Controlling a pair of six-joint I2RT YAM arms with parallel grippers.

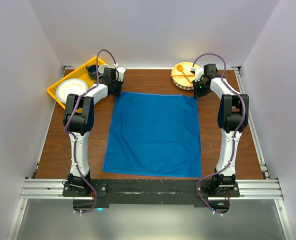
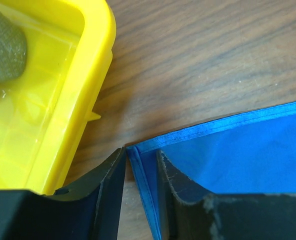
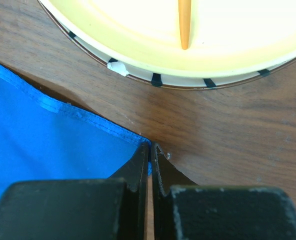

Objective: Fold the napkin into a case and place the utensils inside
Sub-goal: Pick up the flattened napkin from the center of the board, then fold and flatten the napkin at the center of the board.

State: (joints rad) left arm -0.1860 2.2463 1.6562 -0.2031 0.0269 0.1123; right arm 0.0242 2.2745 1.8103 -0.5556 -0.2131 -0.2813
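The left arm (image 1: 78, 120) and right arm (image 1: 232, 115) both reach forward over the counter (image 1: 58, 145), wrists tipped down at the far corners of the napkin (image 1: 155, 132), which lies spread flat between them. The left hand (image 2: 140, 160) stands slightly parted, astride the corner hem, beside a yellow tray (image 2: 88, 75). The right hand (image 3: 151, 150) is closed, pinching its corner near a striped plate (image 3: 138, 45).
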